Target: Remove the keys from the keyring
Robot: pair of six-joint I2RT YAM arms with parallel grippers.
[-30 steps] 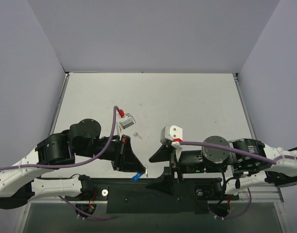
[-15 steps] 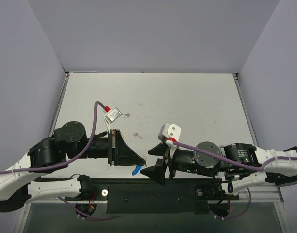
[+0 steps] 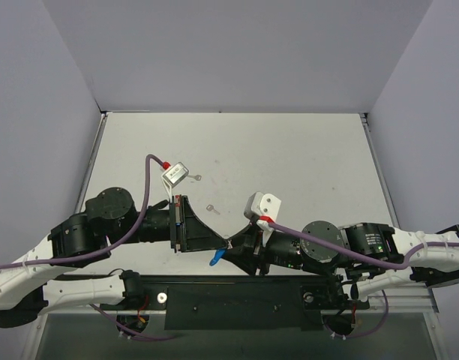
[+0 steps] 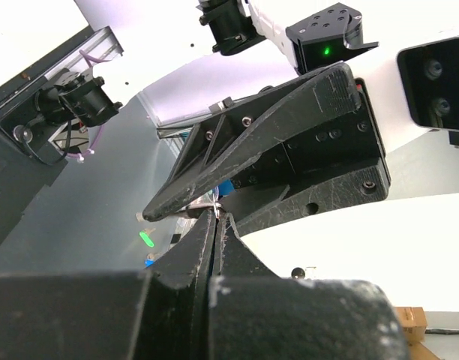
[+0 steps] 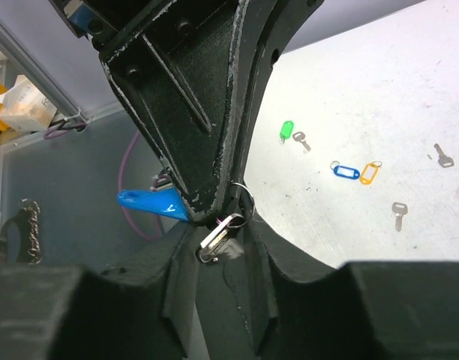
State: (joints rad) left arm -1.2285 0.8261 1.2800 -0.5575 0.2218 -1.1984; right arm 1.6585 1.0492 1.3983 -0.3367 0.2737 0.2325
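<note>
The keyring hangs at the middle of the right wrist view, caught in the tip of the left claw. That claw's two black fingers come down from the upper left, pressed tight together and clamped on the ring. From the ring dangle a blue tag, sticking out to the left, and a small silvery key, hanging just below the tip. The right claw reaches up from the bottom edge with one finger close on either side of that key. A narrow gap shows between the fingers, and I cannot tell whether they pinch the key. In the top view the two claws meet tip to tip low in the centre of the frame, over the near part of the desk. Farther out on the desk, in the right half of the right wrist view, lie a green tag with a key just beside it, a second blue tag just beside a yellow tag, and two loose keys well apart from each other.
</note>
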